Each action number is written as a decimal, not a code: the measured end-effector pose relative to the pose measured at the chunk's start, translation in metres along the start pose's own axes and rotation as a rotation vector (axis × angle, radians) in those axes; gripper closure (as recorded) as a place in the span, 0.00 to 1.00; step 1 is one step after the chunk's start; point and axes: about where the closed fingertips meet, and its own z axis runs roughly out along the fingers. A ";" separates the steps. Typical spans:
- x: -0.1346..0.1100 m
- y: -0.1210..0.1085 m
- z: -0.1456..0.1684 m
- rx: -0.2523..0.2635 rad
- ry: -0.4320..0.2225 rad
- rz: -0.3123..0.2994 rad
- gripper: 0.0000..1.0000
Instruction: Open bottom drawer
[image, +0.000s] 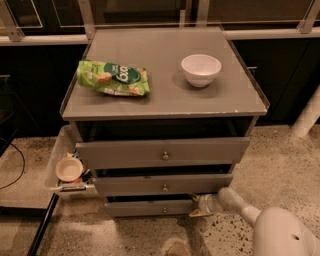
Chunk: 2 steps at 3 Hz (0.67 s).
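Note:
A grey three-drawer cabinet (165, 97) stands in the middle of the camera view. The bottom drawer (145, 208) is the slimmest grey front at the floor, with a small round metal knob (164, 209). It stands pulled out a little, with a dark gap above it. My gripper (199, 205) is low at the drawer's right end, on the end of my white arm (260, 222), which comes in from the lower right. The gripper touches or sits right next to the drawer's right edge.
The top drawer (162, 152) and the middle drawer (162, 184) are also pulled out a little. A green snack bag (113, 78) and a white bowl (200, 69) lie on the cabinet top. A side tray (59, 160) at the left holds a small bowl (68, 169).

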 end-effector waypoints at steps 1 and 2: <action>-0.003 0.011 -0.009 -0.041 -0.031 -0.008 0.65; -0.001 0.022 -0.025 -0.062 -0.047 -0.007 0.88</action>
